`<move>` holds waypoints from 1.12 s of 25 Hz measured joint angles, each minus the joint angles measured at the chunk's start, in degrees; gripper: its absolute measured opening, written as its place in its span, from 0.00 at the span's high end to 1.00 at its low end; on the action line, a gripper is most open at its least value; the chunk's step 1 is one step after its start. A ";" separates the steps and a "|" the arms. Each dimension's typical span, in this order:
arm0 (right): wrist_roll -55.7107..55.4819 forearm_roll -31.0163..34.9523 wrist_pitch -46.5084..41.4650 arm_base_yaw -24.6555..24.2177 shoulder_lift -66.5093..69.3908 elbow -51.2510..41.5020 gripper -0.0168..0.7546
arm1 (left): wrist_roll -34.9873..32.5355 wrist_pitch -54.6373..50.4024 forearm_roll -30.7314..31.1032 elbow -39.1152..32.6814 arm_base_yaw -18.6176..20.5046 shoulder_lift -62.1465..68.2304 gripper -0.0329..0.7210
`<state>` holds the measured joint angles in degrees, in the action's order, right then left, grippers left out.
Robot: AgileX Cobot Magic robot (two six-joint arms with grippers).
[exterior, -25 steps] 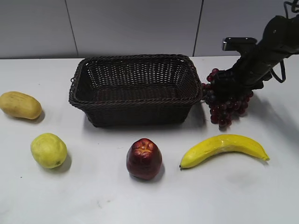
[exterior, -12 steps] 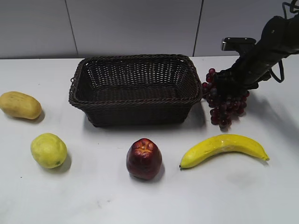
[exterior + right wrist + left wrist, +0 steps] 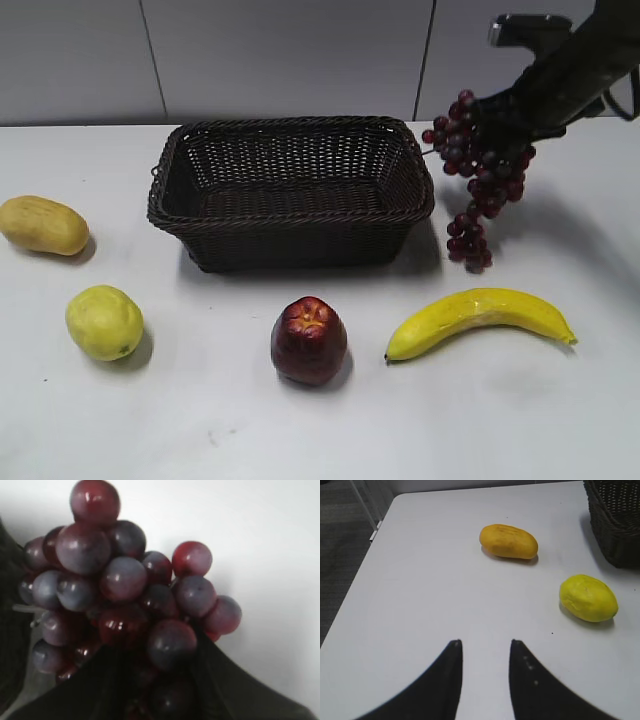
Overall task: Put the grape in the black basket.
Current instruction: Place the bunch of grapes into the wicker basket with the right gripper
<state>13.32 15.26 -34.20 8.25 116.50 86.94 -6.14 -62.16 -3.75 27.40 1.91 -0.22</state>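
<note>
- No text, label, brand, number or sign can be read in any of the three views.

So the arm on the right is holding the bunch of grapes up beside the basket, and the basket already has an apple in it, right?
Not quite. The right gripper does hold the grape beside the black basket, but the exterior view shows the basket empty; the apple sits on the table in front.
</note>
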 joint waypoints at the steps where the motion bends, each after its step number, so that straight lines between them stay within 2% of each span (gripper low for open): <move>1: 0.00 0.00 0.00 0.00 -2.01 0.00 0.67 | 0.00 0.00 0.00 0.00 0.00 0.00 0.64; 9: 1.03 0.05 -0.18 1.39 -12.44 2.57 0.69 | 0.00 0.00 0.00 0.00 0.00 0.00 0.64; 18: 1.35 1.67 -0.30 10.32 -15.12 12.80 0.71 | 0.00 0.00 0.00 0.00 0.00 0.00 0.64; 22: 1.49 2.25 0.46 15.18 -14.93 13.35 0.71 | 0.00 0.00 0.00 0.00 0.00 0.00 0.64; 28: 1.55 2.90 0.63 18.92 -8.96 13.66 0.71 | 0.00 0.00 0.00 0.00 0.00 0.00 0.64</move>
<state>14.87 18.15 -33.57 27.18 107.54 100.60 -6.14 -62.16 -3.75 27.40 1.91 -0.22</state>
